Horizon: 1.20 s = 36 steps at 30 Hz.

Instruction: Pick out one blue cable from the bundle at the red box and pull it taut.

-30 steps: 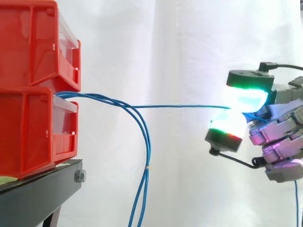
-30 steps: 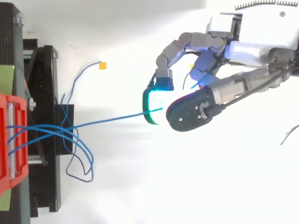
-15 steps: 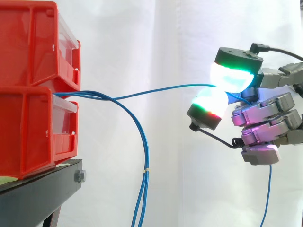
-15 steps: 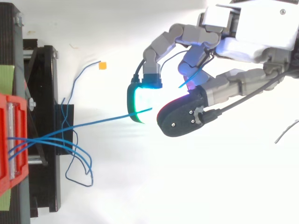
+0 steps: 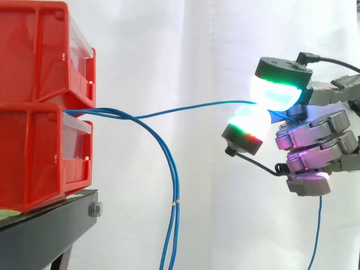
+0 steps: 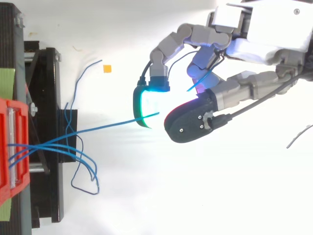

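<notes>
One blue cable [image 5: 191, 105] had been separated from the rest in the side view. It left the gap between the two stacked red bins [image 5: 34, 157] at the left and ran across to the hand [image 5: 315, 152] at the right. The hand was closed on it, pinching it between two glowing pads [image 5: 278, 90] while its other fingers were curled below. The cable's long axis lay nearly level, rising a little toward the hand, with a shallow dip just beside the bins and a gentle arch after it. A loose tail [image 5: 318, 225] hung down beneath the hand. The other blue cables [image 5: 171, 185] drooped from the same gap and fell past the black stand [image 5: 50, 225], well apart from the hand.

From the top view, the blue cable [image 6: 117, 123] stretched from the red bins [image 6: 7, 186] at the left edge to the hand [image 6: 244, 49], slanting slightly toward the top of the view as it went right. It passed between the pads and continued beyond them. The other blue cables [image 6: 88, 171] lay in slack loops beside the stand.

Picking and gripping looked done. Judging by the bow in the cable, it was not fully taut, so what was left was a further pull away from the bins.
</notes>
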Motion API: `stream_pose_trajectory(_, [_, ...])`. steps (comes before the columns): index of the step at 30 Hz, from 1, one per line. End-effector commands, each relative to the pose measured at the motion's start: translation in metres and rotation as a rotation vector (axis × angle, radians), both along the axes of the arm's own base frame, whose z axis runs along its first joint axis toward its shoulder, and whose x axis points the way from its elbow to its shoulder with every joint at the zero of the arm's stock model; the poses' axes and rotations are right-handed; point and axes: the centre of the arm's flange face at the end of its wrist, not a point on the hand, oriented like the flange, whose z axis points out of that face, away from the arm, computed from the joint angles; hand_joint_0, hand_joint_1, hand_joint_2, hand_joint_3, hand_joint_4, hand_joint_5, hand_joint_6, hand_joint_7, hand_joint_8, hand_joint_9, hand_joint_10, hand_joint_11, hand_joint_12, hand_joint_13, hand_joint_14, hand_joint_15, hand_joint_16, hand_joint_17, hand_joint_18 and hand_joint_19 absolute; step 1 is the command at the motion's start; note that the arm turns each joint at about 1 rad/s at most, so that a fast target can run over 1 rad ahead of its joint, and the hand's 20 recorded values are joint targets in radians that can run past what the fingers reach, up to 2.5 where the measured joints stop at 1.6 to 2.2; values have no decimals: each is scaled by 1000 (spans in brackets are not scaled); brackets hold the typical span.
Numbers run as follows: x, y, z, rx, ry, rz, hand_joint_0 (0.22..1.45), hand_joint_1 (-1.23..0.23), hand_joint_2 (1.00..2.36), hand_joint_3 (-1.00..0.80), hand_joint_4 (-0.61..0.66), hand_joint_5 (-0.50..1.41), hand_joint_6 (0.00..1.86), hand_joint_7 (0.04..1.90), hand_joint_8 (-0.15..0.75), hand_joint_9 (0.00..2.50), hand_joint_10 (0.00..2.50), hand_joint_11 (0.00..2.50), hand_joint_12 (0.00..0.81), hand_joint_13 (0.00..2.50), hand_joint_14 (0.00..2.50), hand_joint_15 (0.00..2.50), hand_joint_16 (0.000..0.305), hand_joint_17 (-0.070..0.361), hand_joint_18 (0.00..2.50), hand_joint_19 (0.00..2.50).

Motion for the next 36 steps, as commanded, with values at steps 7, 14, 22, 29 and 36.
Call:
stream_pose_trajectory(7, [0, 1, 0, 0, 0, 1, 711, -755, 1021, -176, -133, -154, 984, 1014, 201, 1150, 1937, 1079, 277, 1127, 1676, 1126, 45, 101, 959, 1165])
stream_pose_trajectory(14, [0, 0, 0, 0, 1, 0, 708, -757, 1021, -177, -131, -154, 983, 1015, 206, 1158, 1871, 1087, 275, 1143, 1624, 1142, 45, 102, 965, 1152])
stream_pose_trajectory(22, [0, 0, 0, 0, 1, 0, 707, -759, 1021, -180, -128, -154, 981, 1018, 212, 1163, 1830, 1101, 277, 1151, 1583, 1157, 45, 102, 960, 1149])
stream_pose_trajectory(29, [0, 1, 0, 0, 0, 1, 706, -760, 1021, -180, -131, -154, 981, 1017, 204, 1166, 1807, 1111, 275, 1156, 1561, 1150, 46, 103, 959, 1131])
stream_pose_trajectory(36, [0, 0, 0, 0, 1, 0, 705, -761, 1021, -180, -129, -154, 980, 1019, 206, 1167, 1801, 1120, 272, 1161, 1539, 1163, 46, 103, 957, 1131])
